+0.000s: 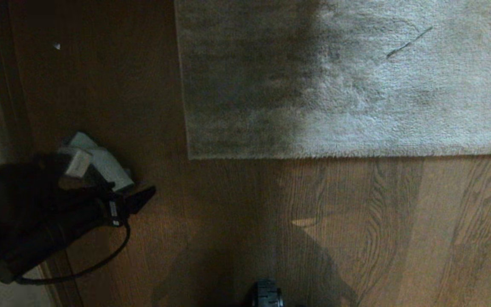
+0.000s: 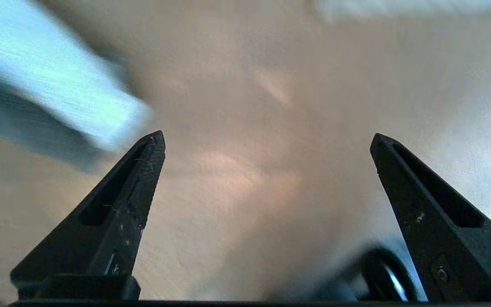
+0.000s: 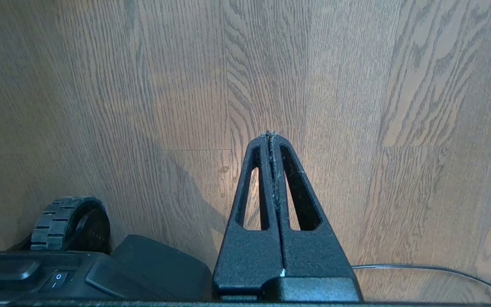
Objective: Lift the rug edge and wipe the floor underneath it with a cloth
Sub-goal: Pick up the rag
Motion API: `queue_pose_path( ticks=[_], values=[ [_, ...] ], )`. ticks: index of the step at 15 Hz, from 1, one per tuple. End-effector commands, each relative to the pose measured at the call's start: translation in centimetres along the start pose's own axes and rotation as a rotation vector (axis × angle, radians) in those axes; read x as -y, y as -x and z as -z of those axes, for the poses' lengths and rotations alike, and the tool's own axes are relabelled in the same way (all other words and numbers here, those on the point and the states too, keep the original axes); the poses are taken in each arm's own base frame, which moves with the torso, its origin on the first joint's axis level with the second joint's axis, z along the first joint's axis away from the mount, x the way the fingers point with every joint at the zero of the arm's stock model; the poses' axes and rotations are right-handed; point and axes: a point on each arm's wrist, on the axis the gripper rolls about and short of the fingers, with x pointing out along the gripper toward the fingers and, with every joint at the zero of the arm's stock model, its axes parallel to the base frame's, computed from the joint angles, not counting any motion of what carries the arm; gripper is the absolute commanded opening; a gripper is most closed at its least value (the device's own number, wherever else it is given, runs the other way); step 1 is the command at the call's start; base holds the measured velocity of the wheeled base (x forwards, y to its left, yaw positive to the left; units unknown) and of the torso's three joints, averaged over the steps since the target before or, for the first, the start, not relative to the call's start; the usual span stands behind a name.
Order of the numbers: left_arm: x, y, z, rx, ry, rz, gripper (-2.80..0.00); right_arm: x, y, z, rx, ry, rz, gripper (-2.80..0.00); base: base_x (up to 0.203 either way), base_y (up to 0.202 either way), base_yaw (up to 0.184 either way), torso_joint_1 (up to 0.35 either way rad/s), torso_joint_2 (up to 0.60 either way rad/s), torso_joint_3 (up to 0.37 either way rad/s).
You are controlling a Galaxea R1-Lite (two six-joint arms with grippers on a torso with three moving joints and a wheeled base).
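Step in hand: fetching the cloth, nothing lifted or wiped yet. Rug (image 1: 348, 81) lies flat on the floor (image 1: 356, 230); its near rug edge (image 1: 356, 156) runs straight across the head view, with the square corner at its left end.

Cloth (image 1: 100, 164) sits on the floor well left of that corner, a small pale grey-blue bundle close to the wall side. Left hand (image 1: 137, 197) is just beside it and above the floor, fingers spread wide, nothing between them. Left wrist view is smeared, so the arm looks to be swinging; the cloth shows off to one side of the fingers, not between them.

Right hand (image 3: 271, 136) is parked low by the base, fingers pressed together, empty, bare floor below.

Next, as I read it: centre the left hand over the cloth, drop, pinch. Right hand then needs to open and get under the rug edge. Risk: pinching only a fold and dragging the cloth.
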Motion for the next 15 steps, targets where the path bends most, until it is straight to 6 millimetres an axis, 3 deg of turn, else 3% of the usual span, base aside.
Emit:
queue_pose_path(
  ticks=[1, 10, 15],
  values=[
    [-1.6, 0.4, -0.6, 0.050, 0.015, -0.073, 0.00, 0.0, 0.0, 0.0, -0.001, 0.000, 0.000, -2.80, 0.000, 0.000, 0.000, 0.000, 0.00, 0.000],
    [-5.3, 2.5, -1.8, 0.131, 0.035, -0.254, 0.00, 0.0, 0.0, 0.0, -0.001, 0.000, 0.000, -2.80, 0.000, 0.000, 0.000, 0.000, 0.00, 0.000],
    [-7.9, 0.2, -2.5, 0.120, 0.024, -0.316, 0.00, 0.0, 0.0, 0.0, -0.001, 0.000, 0.000, -2.80, 0.000, 0.000, 0.000, 0.000, 0.00, 0.000]
  ],
)
